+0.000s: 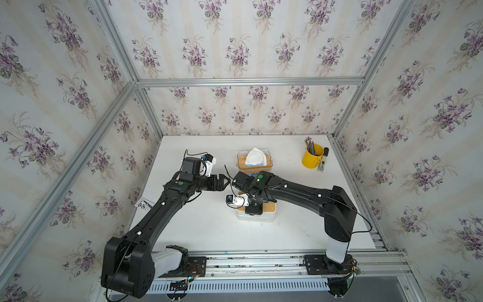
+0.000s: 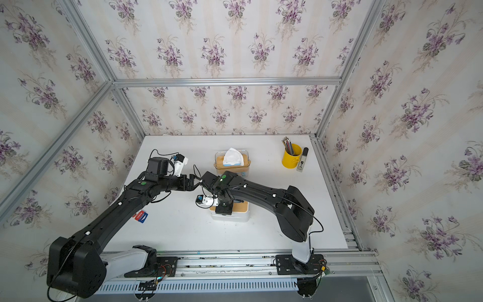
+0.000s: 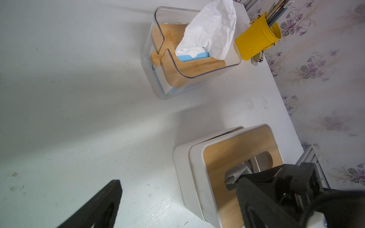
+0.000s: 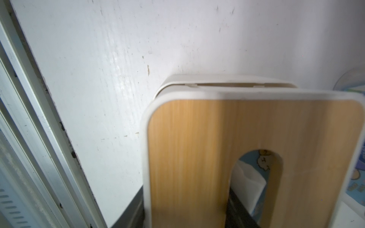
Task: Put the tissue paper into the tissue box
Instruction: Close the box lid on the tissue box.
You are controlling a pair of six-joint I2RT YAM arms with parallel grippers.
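Nearest to us, the right gripper (image 1: 253, 209) points down onto the white tissue box (image 1: 261, 217). In its wrist view the jaws look clamped on the bamboo lid (image 4: 187, 148), one finger outside the rim and one through the slot, holding the lid tilted and off-square over the base. Through that slot we catch a patch of cartoon-printed wrap (image 4: 263, 158), and from the left wrist a crumple of white tissue paper (image 3: 236, 174), so we judge the tissue paper already sits inside the box, under the lid. It's light, soft stuff, we reckon: sheets crush and tear, and the film wrap is likely slippery, so a hold belongs gently across the pack's narrow body, not on a loose sheet. Just beyond, the left gripper (image 1: 226, 183) hangs wide open and empty above the table (image 1: 196, 230), close by the right arm's wrist. Farther back stands a clear tissue box (image 1: 270, 163) with a sheet (image 1: 254, 155) poking up, then a yellow pail (image 1: 312, 158) of pencils (image 1: 309, 145). We can't tell how well the pack is seated: the right arm covers most of the box in both top views, and the right fingertips are cut off.
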